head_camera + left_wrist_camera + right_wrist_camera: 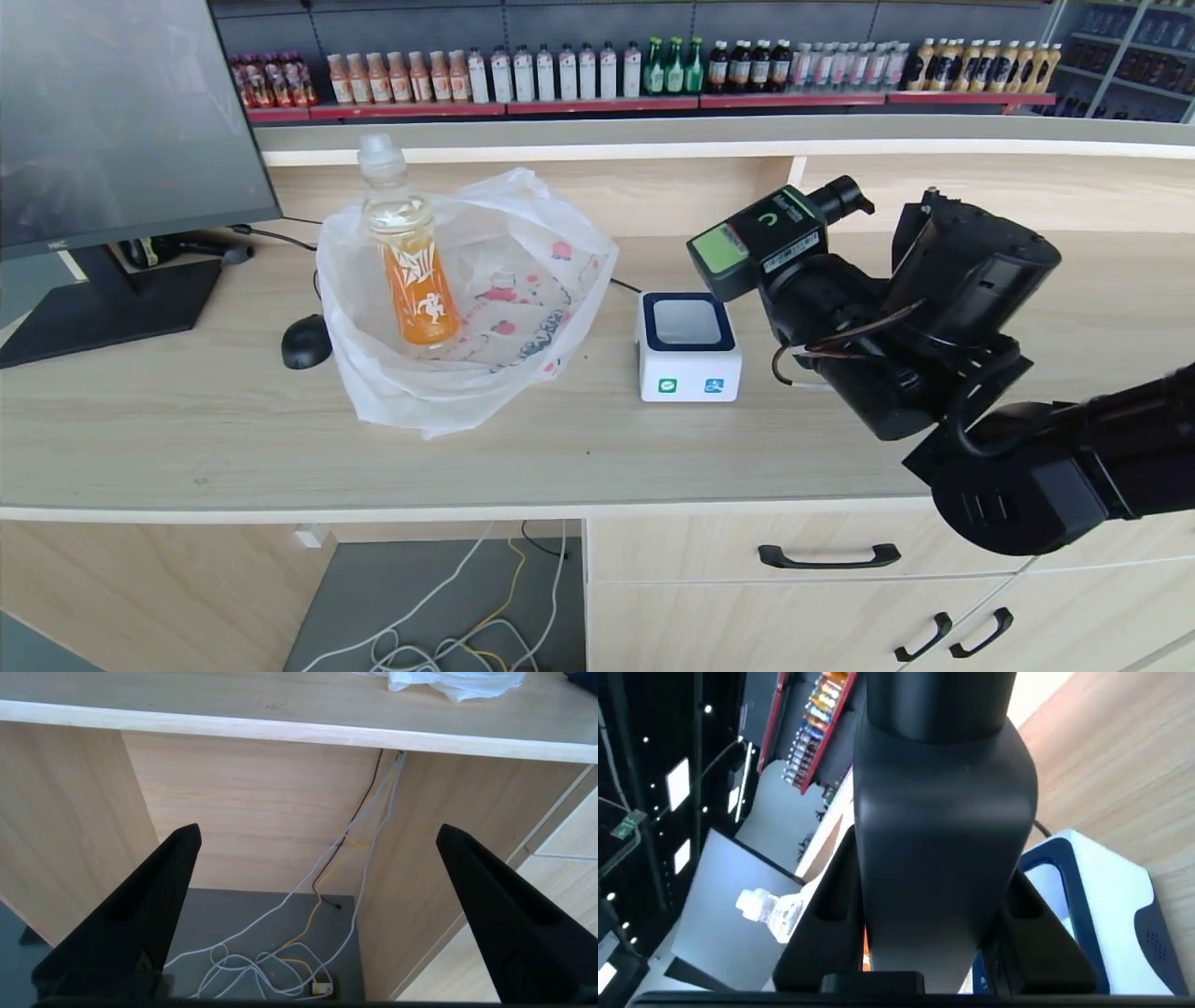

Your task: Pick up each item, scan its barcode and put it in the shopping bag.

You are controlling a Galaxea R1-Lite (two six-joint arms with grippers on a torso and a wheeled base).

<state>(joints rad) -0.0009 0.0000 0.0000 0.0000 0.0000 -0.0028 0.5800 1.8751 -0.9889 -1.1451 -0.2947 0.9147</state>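
- The black item [761, 241] with a green label is up in the air above the counter [187, 439], tilted, its round end pointing toward the counter's back edge.
- The right gripper [794, 285] is clamped on it. In the right wrist view the item's dark body sits between the 2 fingers.
- The white scanner [689, 347] with a dark-rimmed window stands mid-counter, just below and beside the held item, not touching it.
- The shopping bag [523, 243] lies open on the counter beside the scanner, toward the counter's left end.
- 1 bottle [411, 257] of orange drink stands upright inside the bag, its clear cap above the bag's rim.
- The left gripper [322, 905] hangs higher than the counter top, out past its front edge, with its 2 fingers [140, 924] wide apart and nothing between them. It faces the open bay where cables [280, 952] trail down.
- A black mouse [305, 342] rests just beside the bag, on the side away from the scanner.
- A monitor [121, 121] stands at the counter's left back corner.
- A shelf [597, 105] of bottles runs behind the counter.
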